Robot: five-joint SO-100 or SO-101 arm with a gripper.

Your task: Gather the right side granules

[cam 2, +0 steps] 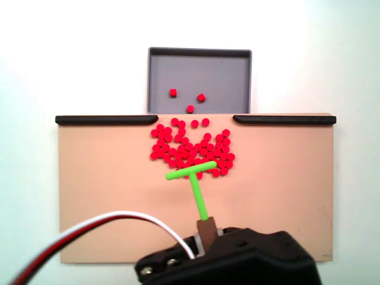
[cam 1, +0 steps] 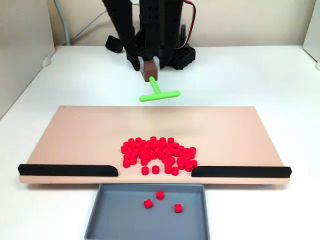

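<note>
I see dozens of red granules [cam 1: 159, 154] heaped mid-board between two black rails [cam 1: 68, 170], three more lying in the grey tray [cam 1: 116, 214]. My gripper [cam 1: 150, 70] is clamped on one green T-stick [cam 2: 193, 176], its crossbar by the heap's edge.

The arm [cam 1: 150, 25] is cut off at the top edge.

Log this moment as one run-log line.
pincer: shut on green stick | stick: raised behind pile | red pellets: clustered mid-board by gap | tray: three pellets inside | rails: both in place
</note>
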